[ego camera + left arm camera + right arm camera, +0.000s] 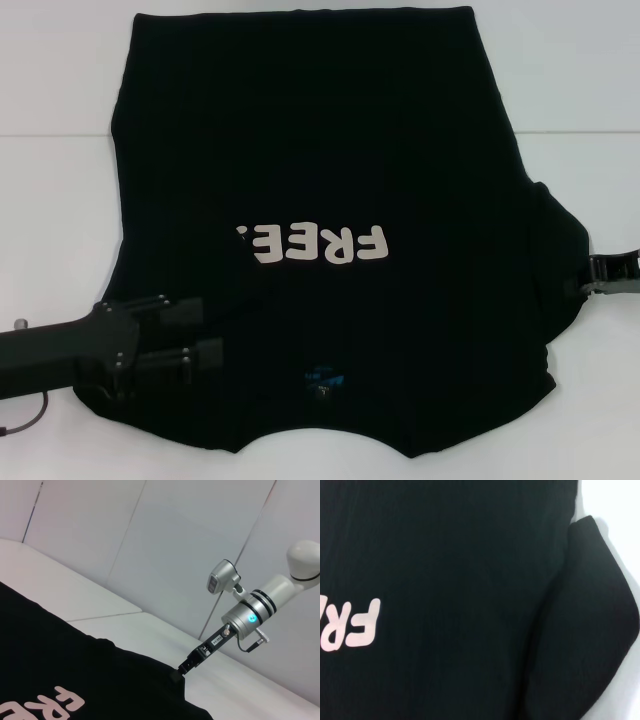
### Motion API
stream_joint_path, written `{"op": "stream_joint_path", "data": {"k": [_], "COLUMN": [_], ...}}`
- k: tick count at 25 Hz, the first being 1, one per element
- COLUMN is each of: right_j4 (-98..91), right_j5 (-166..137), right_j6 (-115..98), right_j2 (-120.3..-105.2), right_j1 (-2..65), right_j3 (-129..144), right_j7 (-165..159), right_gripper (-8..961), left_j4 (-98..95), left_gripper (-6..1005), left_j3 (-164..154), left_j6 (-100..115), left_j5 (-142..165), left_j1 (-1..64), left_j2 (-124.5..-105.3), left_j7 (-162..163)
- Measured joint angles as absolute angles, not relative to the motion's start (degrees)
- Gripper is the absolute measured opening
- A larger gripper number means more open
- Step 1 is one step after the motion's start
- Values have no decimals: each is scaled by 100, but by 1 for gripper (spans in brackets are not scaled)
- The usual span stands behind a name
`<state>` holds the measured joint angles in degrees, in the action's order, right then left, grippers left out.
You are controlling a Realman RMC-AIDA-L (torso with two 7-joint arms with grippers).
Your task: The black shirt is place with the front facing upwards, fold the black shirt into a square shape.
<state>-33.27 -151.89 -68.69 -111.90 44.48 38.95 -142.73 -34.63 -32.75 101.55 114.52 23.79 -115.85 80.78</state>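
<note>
The black shirt [330, 150] lies spread on the white table [60, 80], its white letters [330, 243] upside down to me and the blue neck label [325, 378] near the front edge. Its left side is folded inward and covers the end of the lettering. My left gripper [200, 335] hovers open over that folded left part, with black cloth beneath its fingers. My right gripper [598, 275] sits at the outer edge of the right sleeve [560, 250], closing on the cloth. In the left wrist view the right gripper [182, 669] is closing on a raised peak of the shirt [75, 680]. The right wrist view shows the sleeve [590, 620] bulging.
White table surface surrounds the shirt on the left, right and far side. A seam line [50, 134] crosses the table under the shirt. White wall panels [175, 540] stand beyond the table in the left wrist view.
</note>
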Motion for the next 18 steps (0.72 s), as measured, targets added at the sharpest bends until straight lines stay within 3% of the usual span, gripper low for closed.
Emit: {"op": "stream_joint_path", "data": {"k": [2, 7, 18], "right_j4": [-3339, -3569, -4143], "right_j5": [-15179, -15162, -14903], "right_j6": [-6889, -6972, -7190], "right_j2": [-11177, -11129, -11090], "right_j1": [4443, 4308, 4006], "right_j3": [3881, 3835, 3421], "right_j7": [-14251, -14232, -13875], "right_gripper": [52, 22, 22], "left_j4": [-3463, -3463, -3464], "left_gripper": [752, 752, 752], "left_j3": [-3268, -3261, -3286], "left_j6": [10155, 10144, 10075], "left_j5": [11452, 11452, 11452], "left_j1": [2380, 2392, 2406], "left_j2": [-11578, -11575, -11573], "left_j7": [8078, 8091, 8104]}}
